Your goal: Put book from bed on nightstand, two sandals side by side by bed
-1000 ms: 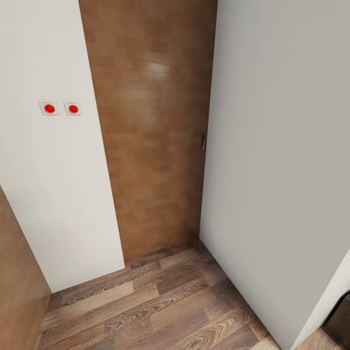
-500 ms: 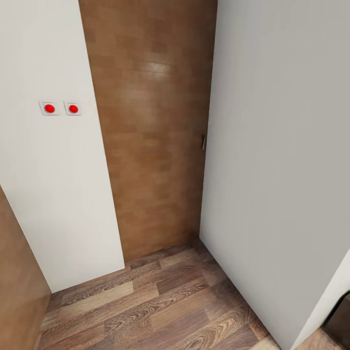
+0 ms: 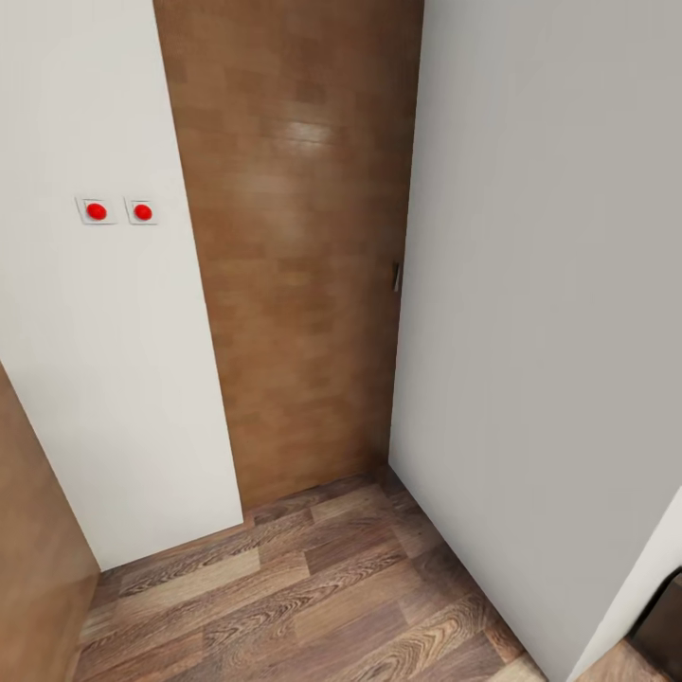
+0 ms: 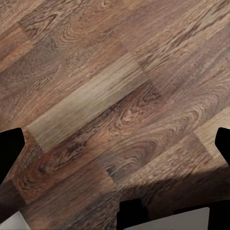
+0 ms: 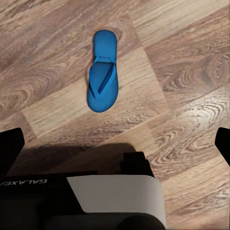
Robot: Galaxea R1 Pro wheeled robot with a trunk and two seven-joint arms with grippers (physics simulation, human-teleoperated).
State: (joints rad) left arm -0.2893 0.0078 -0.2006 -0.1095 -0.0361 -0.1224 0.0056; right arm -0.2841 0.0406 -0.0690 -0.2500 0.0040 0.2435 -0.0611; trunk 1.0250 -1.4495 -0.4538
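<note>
One bright blue sandal [image 5: 102, 72] lies flat on the wood-plank floor, strap side up, in the right wrist view. My right gripper [image 5: 115, 146] hangs open above the floor, well short of the sandal, with nothing between its black fingertips [image 5: 10, 148]. In the left wrist view my left gripper [image 4: 115, 146] is also open and empty, over bare planks, its dark fingertips [image 4: 9, 148] at the frame's sides. The book, the bed and the nightstand are out of view.
Ahead in the head view stands a brown wooden door [image 3: 294, 246] between white walls [image 3: 540, 284]. Two red-button switches [image 3: 118, 210] sit on the left wall. A strip of plank floor [image 3: 313, 587] lies before the door. My white-and-black base [image 5: 96, 199] shows below the right gripper.
</note>
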